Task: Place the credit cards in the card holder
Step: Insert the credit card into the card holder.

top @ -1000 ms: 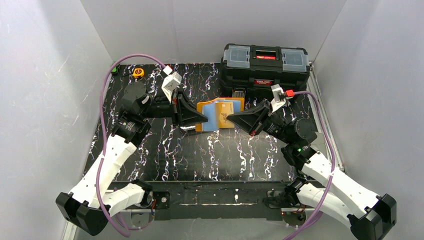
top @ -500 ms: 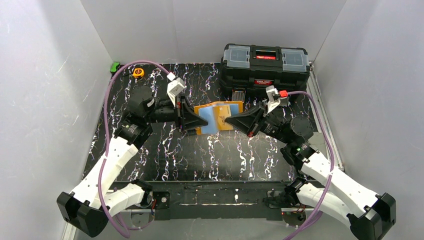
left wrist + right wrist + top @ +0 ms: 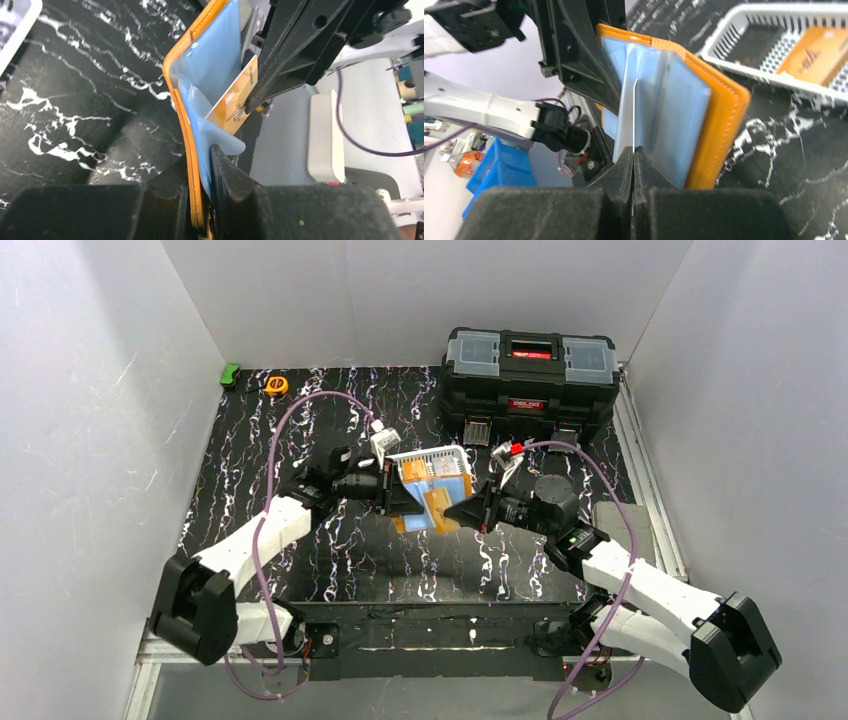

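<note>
Right gripper is pinched shut on one card, thin edge toward my wrist cam, its corner at the mouth of a blue pocket in the card holder. Left gripper is clamped on the card holder's lower edge, holding it open and seemingly up off the table. I can't tell if the corner is inside the pocket or just on the film.

Risks: the pocket film looks floppy, so the card could skid over the lip or buckle it. Pushing against a one-edge hold could twist the holder out of the left jaws.

A second card lies in the white basket behind, with the toolbox beyond.
</note>
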Robot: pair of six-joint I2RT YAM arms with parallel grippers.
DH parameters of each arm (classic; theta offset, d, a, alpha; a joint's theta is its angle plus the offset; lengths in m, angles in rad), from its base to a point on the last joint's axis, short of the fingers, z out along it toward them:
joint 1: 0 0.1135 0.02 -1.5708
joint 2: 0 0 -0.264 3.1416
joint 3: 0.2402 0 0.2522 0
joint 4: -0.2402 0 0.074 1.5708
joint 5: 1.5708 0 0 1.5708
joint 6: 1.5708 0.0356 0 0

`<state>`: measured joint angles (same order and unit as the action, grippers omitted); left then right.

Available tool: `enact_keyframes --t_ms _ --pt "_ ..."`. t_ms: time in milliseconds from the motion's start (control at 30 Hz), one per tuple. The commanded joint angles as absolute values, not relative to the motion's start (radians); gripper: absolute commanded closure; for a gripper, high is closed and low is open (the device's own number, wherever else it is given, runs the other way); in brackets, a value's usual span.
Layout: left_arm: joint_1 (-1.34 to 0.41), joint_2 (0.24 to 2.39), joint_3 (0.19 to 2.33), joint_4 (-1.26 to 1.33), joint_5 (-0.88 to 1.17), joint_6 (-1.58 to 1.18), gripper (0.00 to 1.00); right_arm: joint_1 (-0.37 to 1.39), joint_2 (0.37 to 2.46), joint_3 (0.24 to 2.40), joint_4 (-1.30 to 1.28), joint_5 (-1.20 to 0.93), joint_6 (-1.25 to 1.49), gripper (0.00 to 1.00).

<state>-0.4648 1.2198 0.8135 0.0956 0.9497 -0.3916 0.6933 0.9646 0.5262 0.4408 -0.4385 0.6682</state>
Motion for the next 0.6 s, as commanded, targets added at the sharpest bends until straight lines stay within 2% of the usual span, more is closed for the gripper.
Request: enact_keyframes --t_ms 0,267,567 --pt "-0.471 1.302 0.788 0.109 0.971 -0.281 0.88 0.691 1.001 0.452 0.421 -0.441 0.614 0.99" --pt "-0.506 1.442 0.725 0.005 0.989 -0.072 0.83 0.677 1.155 0.429 0.46 -0.438 0.615 0.99" --pt "-0.544 1.528 0.672 0.033 0.902 -0.016 0.77 0.642 1.3 0.435 0.498 -0.505 0.638 0.99"
